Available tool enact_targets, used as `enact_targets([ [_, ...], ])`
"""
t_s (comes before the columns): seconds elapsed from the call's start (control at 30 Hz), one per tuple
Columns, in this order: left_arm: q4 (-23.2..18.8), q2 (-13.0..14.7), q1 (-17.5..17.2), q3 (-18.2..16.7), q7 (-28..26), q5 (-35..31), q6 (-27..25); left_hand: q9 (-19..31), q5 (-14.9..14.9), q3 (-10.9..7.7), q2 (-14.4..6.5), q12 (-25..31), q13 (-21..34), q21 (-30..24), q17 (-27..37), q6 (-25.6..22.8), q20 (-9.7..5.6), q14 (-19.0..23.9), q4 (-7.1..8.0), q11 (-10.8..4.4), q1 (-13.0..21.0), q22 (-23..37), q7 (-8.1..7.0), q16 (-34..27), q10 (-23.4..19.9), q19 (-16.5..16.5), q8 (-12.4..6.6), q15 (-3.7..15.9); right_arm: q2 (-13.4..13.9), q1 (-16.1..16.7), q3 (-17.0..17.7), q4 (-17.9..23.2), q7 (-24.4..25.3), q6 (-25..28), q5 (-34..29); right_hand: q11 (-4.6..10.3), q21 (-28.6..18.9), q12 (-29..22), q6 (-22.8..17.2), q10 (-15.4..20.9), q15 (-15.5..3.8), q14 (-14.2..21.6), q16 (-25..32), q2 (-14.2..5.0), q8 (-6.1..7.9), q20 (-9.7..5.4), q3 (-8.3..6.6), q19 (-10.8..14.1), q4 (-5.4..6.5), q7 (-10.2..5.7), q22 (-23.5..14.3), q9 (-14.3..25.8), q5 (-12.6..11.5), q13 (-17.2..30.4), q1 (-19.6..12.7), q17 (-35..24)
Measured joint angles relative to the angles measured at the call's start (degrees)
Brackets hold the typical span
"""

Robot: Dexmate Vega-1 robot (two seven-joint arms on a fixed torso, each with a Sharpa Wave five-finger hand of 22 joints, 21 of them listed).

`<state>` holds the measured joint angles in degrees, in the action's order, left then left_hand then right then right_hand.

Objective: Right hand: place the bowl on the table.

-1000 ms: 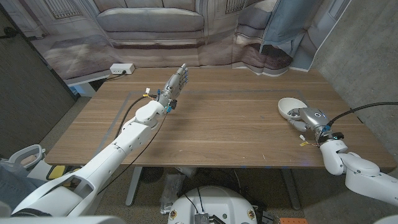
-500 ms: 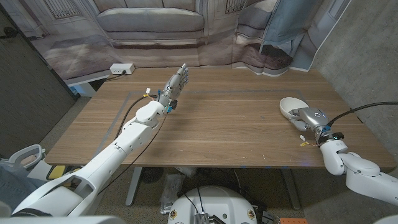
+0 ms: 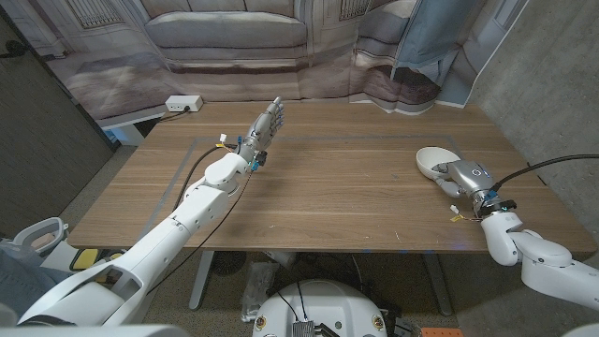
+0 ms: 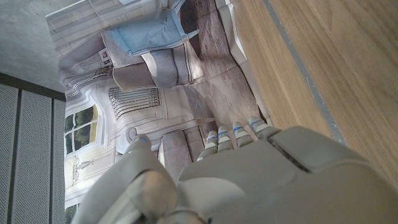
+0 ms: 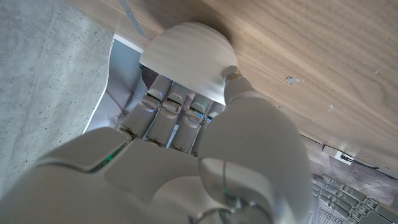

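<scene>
right hand (image 3: 461, 175), at the right edge of the frame, grips the white bowl (image 3: 434, 160); in the right wrist view its fingers (image 5: 163, 106) wrap the bowl's rim over the wooden table (image 3: 356, 187). whether the bowl touches the table cannot be told. further back, upper left of centre, left hand (image 3: 265, 124) holds nothing, fingers extended.

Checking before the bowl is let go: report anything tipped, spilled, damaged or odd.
One thing: the white round bowl is tilted on its side in the right hand near the wooden table's right edge, opening showing, not yet flat. Nothing is spilled or visibly damaged.
</scene>
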<state>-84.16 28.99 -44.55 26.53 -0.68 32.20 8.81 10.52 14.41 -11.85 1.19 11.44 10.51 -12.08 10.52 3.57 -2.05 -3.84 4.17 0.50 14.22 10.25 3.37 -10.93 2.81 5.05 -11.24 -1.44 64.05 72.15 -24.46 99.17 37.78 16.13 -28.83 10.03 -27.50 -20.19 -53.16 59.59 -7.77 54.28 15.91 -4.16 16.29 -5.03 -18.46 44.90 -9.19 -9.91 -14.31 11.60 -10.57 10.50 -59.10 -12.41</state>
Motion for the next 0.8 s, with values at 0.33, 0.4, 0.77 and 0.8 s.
enact_targets([
  [0.33,-0.01,0.13,-0.21,-0.19,0.01,0.12,0.23,0.00,0.00,0.23,0.00,0.00,0.00,0.00,0.00,0.00,0.00,0.00,0.23,0.00,0.00,0.00,0.00,0.00,0.00,0.00,0.00,0.00,-0.71,-0.43,-0.29,-0.50,1.01,-0.30,-0.97,-0.82,-2.23,-0.87,-2.76,2.45,-0.71,2.13,0.44,1.20,0.41,-0.11,1.10,0.51,-0.10,0.90,-1.28,0.56,0.45,0.40,-1.20,-0.53],
  [0.4,-0.16,0.23,-0.22,-0.24,0.01,0.12,0.23,0.00,0.00,0.23,0.00,0.00,0.00,0.00,0.00,0.00,0.00,0.00,0.23,0.00,0.00,0.00,0.00,0.00,0.00,0.00,0.00,0.00,-0.92,-0.54,-0.34,-0.62,1.15,-0.30,-1.13,-0.81,-2.67,-1.03,-2.89,2.46,-0.89,2.31,0.44,1.53,0.67,-0.11,1.33,0.93,0.12,1.01,-1.50,0.60,0.45,0.42,-1.53,-0.53],
  [0.77,-0.72,0.54,-0.14,-0.30,-0.12,0.06,-0.20,0.00,0.00,0.46,-0.30,0.00,0.00,0.00,0.00,0.00,0.00,0.00,0.00,0.00,0.30,0.00,0.00,0.00,0.00,0.00,0.00,0.00,-2.23,-0.55,-0.16,-1.06,3.43,0.27,-1.48,-0.81,-3.68,-1.06,-4.37,3.89,-1.33,3.57,1.06,2.10,0.67,-0.20,1.88,1.02,0.05,1.32,-2.09,0.63,0.67,0.67,-2.10,-1.06],
  [0.8,-0.73,0.55,-0.09,-0.30,-0.12,0.05,-0.28,0.00,0.00,0.46,-0.30,0.00,0.00,0.00,0.00,0.00,0.00,0.00,0.00,0.00,0.30,0.00,0.00,0.00,0.00,0.00,0.00,0.00,-2.29,-0.51,-0.08,-1.08,3.66,0.32,-1.48,-0.81,-3.93,-1.06,-4.37,3.88,-1.33,3.57,1.06,2.10,0.67,-0.20,2.00,1.02,0.16,1.32,-2.09,0.63,0.67,0.67,-2.10,-1.06],
])
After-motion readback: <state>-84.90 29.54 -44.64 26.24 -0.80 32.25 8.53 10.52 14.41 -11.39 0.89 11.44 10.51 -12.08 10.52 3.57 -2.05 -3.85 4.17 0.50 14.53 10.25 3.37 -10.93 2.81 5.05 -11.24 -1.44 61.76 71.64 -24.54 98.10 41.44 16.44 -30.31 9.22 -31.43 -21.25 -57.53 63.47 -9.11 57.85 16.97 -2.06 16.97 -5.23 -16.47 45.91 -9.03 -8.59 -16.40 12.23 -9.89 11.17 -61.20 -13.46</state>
